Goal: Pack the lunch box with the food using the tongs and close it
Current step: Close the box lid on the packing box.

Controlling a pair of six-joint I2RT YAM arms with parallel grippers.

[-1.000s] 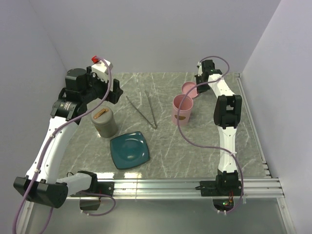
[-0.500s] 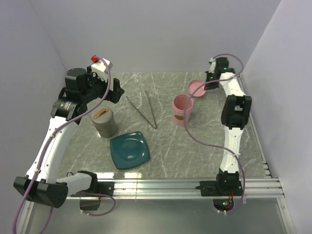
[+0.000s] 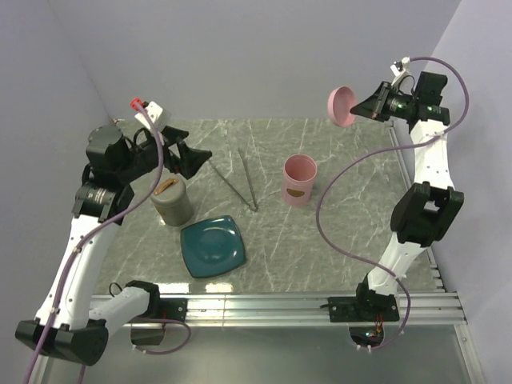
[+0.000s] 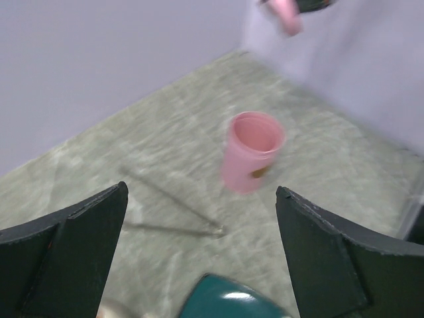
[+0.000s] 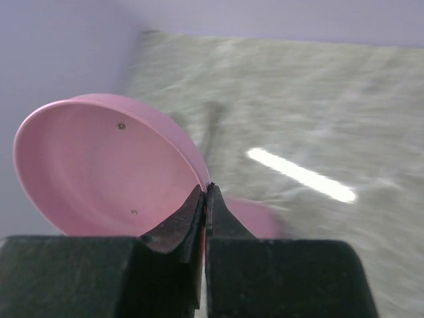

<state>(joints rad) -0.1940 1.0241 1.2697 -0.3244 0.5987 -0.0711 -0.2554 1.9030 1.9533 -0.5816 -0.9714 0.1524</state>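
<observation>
Right gripper (image 3: 370,106) hanging high by the back wall, jaws pinching shut on the rim of the pink lid (image 3: 341,106). Lid tilting on edge, hollow side showing in the wrist view. Judging it light, stiff plastic, but gripped only at the thin rim and so liable to swivel.

Left gripper (image 3: 194,157) hovering over the far left of the table, jaws gaping wide, gripping nothing.

Tongs (image 3: 247,189) lying flat on the marble between the left gripper and the box (image 3: 299,181), arms splaying away from the robot, joined end pointing toward the plate (image 3: 213,246). Judging them light, springy and slick, with little showing above the table to get under. Favouring a hold across both arms about midway, so that a squeeze brings the tips together.

Box standing upright and uncovered. Not making out the food for certain: seeing a brown strip atop the grey canister (image 3: 172,202), unable to tell whether food or handle.

Comparing with a second ago: lid no longer lying on the table behind the box, now riding high in the right jaws. Right arm rising and stretching tall. Left arm lifting slightly, jaws remaining wide. Tongs, box, plate and canister staying put.
</observation>
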